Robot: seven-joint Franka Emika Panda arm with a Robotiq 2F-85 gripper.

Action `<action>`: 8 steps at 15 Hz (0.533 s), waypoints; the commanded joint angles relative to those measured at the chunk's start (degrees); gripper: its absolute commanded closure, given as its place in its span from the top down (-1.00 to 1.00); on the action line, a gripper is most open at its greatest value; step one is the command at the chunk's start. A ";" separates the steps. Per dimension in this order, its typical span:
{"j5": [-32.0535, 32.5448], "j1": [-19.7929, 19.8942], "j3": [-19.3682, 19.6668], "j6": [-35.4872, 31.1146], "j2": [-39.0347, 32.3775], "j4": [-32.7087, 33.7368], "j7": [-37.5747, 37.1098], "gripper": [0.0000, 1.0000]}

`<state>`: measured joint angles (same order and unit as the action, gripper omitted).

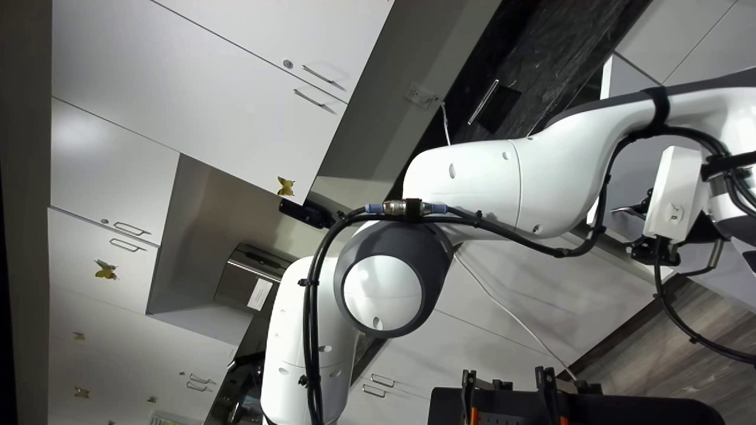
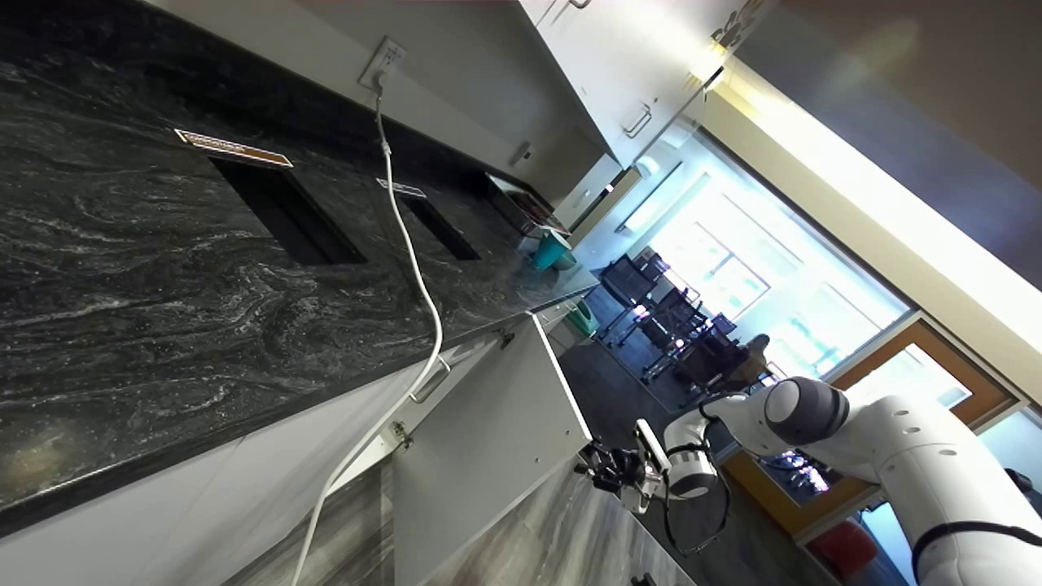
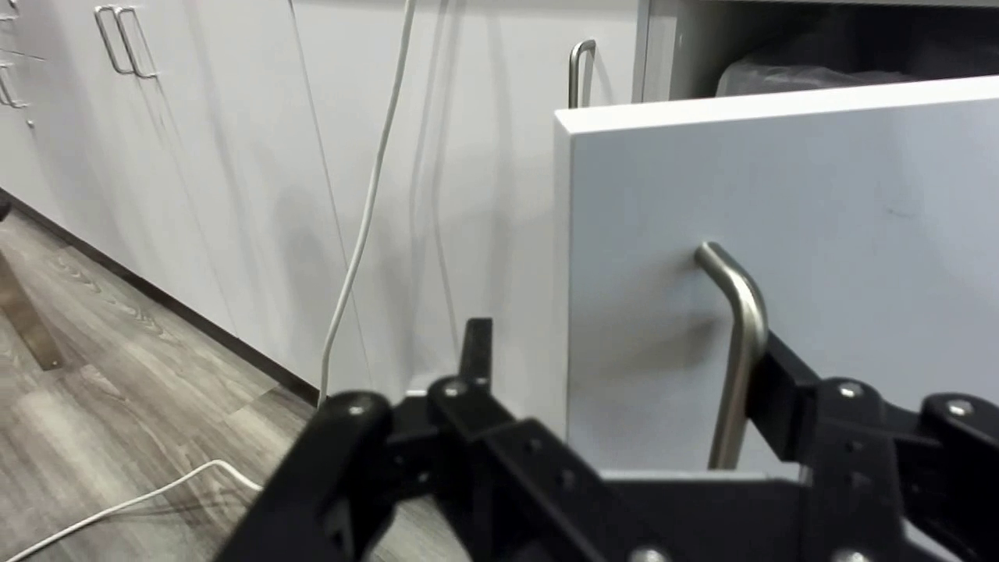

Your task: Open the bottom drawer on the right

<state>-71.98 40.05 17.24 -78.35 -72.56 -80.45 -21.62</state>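
A white front panel stands swung out from the cabinet in the wrist view [image 3: 648, 195] and in an exterior view [image 2: 488, 456], where hinges show, so it looks like a door rather than a drawer. Its bent metal handle [image 3: 745, 328] is in the wrist view. My gripper [image 3: 624, 355] is open around the handle: the right finger is against or very close to it, the left finger is well apart, past the panel's free edge. The handle's lower end is hidden behind the gripper. The gripper also shows at the panel's outer edge in an exterior view [image 2: 594, 465].
A white cable [image 3: 375, 179] hangs down the closed cabinet fronts [image 3: 499, 179] and runs over the floor. The open cabinet holds a clear plastic liner [image 3: 804, 78]. A dark countertop [image 2: 244, 342] lies above. A black cart [image 1: 508, 404] with clamps stands near the arm.
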 commanded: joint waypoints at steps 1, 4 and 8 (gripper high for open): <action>0.80 0.62 0.25 0.82 3.67 -4.57 1.93 1.00; -1.12 1.78 -0.51 0.87 4.94 -6.55 3.75 1.00; -3.77 2.39 -0.89 0.69 7.75 -10.98 6.98 1.00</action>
<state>-74.11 41.86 16.99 -78.08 -69.22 -85.47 -17.73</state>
